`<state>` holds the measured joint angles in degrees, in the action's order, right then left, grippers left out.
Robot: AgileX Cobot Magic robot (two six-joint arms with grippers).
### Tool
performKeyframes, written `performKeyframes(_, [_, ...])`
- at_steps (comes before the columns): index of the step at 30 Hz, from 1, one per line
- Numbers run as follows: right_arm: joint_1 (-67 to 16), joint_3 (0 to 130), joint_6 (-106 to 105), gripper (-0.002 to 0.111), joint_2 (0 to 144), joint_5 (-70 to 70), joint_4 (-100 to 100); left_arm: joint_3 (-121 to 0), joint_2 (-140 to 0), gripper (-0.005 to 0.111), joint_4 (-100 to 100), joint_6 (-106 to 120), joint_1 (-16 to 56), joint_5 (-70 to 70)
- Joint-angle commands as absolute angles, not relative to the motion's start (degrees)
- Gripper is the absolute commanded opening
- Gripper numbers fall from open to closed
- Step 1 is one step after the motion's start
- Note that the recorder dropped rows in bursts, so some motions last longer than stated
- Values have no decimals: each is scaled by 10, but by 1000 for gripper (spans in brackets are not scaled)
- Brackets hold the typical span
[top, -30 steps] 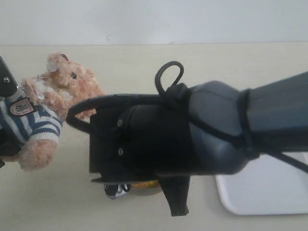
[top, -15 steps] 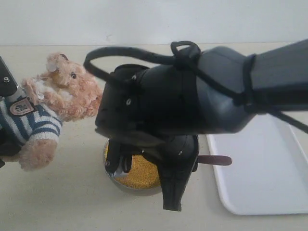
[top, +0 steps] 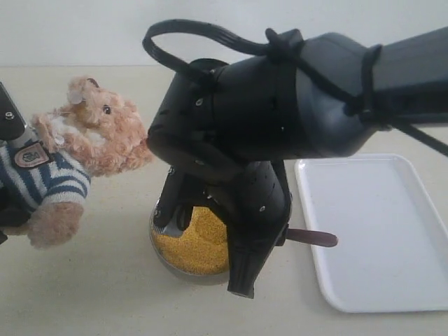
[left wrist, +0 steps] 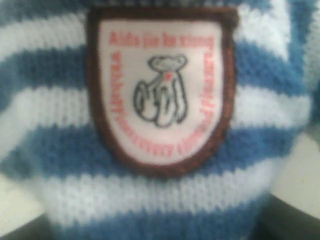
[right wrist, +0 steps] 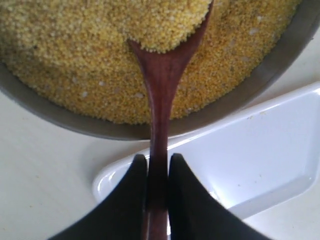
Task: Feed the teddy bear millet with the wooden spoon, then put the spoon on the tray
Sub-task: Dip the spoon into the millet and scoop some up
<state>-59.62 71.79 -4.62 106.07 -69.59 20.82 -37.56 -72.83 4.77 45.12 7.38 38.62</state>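
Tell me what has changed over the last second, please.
The right arm has turned at the wrist in the exterior view, uncovering the bowl of millet. Its end effector is shut on the wooden spoon, which carries millet. The teddy bear and tray have not moved.

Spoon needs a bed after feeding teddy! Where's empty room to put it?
The white tray beside the bowl is bare. The table nearest the camera, between teddy bear and bowl, is free too. It's crowded at the bowl, where the right gripper holds the wooden spoon in the millet.
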Motion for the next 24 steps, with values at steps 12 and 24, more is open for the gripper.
performKeyframes(12, [-542,721,-88,-1,1010,-696,101,-374,-728,4,56,446,79,386])
performKeyframes(24, [-517,760,-100,-1,991,-700,59,-374,-728,4,16,463,111,403])
